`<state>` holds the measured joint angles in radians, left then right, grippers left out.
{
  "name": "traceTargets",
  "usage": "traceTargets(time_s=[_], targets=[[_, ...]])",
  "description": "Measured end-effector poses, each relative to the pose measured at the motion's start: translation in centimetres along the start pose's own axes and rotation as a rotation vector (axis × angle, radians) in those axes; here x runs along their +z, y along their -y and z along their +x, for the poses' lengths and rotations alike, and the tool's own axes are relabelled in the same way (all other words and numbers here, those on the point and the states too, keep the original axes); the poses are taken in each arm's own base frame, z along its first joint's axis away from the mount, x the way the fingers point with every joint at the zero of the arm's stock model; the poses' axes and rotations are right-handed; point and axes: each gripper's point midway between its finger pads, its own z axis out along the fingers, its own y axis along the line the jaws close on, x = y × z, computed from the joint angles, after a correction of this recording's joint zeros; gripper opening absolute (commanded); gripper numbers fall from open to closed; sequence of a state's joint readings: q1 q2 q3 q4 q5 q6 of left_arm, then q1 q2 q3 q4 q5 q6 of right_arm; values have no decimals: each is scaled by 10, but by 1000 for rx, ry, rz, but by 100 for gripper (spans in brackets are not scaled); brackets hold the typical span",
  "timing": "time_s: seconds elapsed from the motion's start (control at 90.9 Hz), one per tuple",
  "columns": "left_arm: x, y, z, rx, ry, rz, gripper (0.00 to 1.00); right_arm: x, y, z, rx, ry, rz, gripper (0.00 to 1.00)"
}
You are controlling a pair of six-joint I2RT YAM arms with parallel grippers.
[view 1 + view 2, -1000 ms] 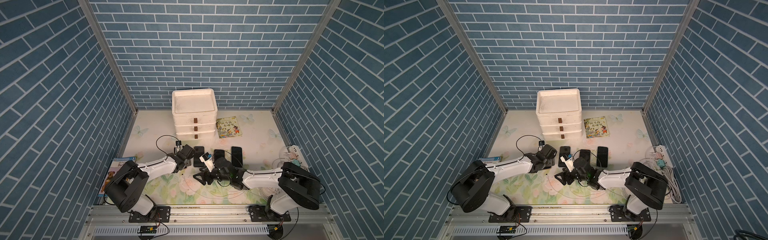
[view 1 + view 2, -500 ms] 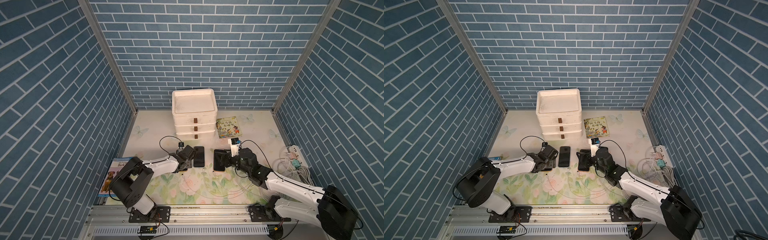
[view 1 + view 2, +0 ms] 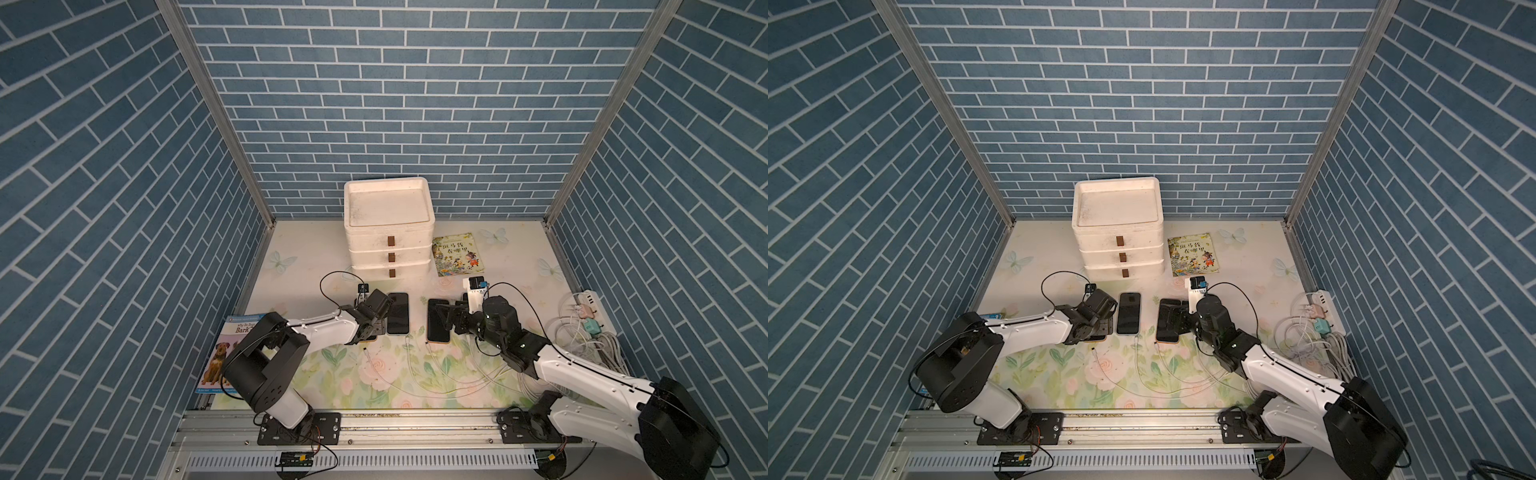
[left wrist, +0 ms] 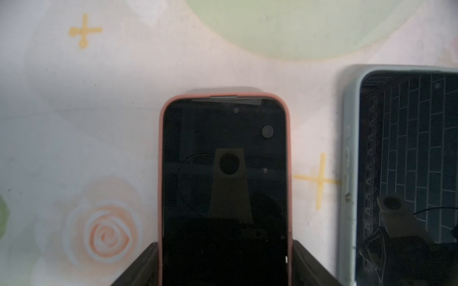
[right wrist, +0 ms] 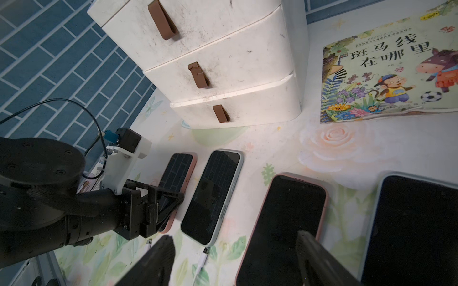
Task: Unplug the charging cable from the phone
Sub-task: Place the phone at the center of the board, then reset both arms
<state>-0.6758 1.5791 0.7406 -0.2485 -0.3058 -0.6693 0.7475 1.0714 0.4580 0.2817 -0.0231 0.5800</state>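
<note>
Done, I think, on the leftmost pink-cased phone (image 4: 224, 173), which sits at the left end of the four-phone row across the mid tabletop (image 3: 519, 257). Its charging-cable plug (image 5: 149, 241) lies loose just off the phone's near end, apart from it. The left pincer (image 4: 224, 245) straddles that phone with a jaw on either side of the case; can't tell if they press on it. Next over, the pale-green-cased phone (image 5: 213, 193) has a white cable (image 5: 201, 262) that looks seated in its port, so I'd call that one not yet done. For the second pink-cased phone (image 5: 285, 222), a cable runs up to its near end in both top views, too small to call plugged. The right pincer (image 5: 235, 235) hovers over it, jaws wide apart, empty. The pale-blue-cased phone (image 5: 416, 227) is nearest the right edge, port end out of view.
</note>
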Motion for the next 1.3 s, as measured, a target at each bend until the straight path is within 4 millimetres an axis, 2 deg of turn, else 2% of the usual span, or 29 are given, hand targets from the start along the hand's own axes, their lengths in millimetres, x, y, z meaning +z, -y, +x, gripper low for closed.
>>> traceTargets(time_s=[0.231, 0.33, 0.396, 0.462, 0.594, 0.671, 0.737, 0.814, 0.869, 0.924, 0.99, 1.067, 1.177, 1.298], targets=[[-9, 1, -7, -22, 23, 18, 100, -5, 1, -3, 10, 6, 3, 93], [-21, 2, -17, -37, 55, 37, 100, -8, 4, -7, 18, 18, 12, 96], [-35, 4, -31, -52, 95, 53, 100, -10, 10, -9, 28, 22, 36, 96], [-54, 6, -53, -74, 163, 75, 100, -12, 22, -12, 40, 26, 88, 96], [-113, 2, -109, -144, 370, 115, 100, -24, 53, -32, 73, 72, 244, 98], [-153, -11, -140, -200, 512, 109, 100, -37, 71, -50, 89, 134, 340, 99], [-183, -28, -160, -246, 630, 74, 100, -49, 84, -62, 95, 193, 414, 96], [-208, -49, -176, -275, 748, 0, 100, -60, 100, -70, 81, 251, 501, 93], [-217, -60, -184, -273, 812, -56, 100, -65, 113, -69, 61, 278, 567, 93], [-218, -70, -188, -262, 867, -134, 100, -69, 129, -63, 37, 282, 633, 93], [-209, -80, -188, -240, 903, -230, 100, -76, 156, -56, 27, 271, 743, 93], [-186, -92, -181, -195, 906, -338, 100, -88, 188, -56, 39, 271, 872, 94], [-148, -122, -171, -145, 881, -485, 100, -115, 232, -58, 82, 297, 1064, 94], [-117, -156, -167, -149, 839, -586, 100, -146, 265, -57, 120, 359, 1211, 94]])
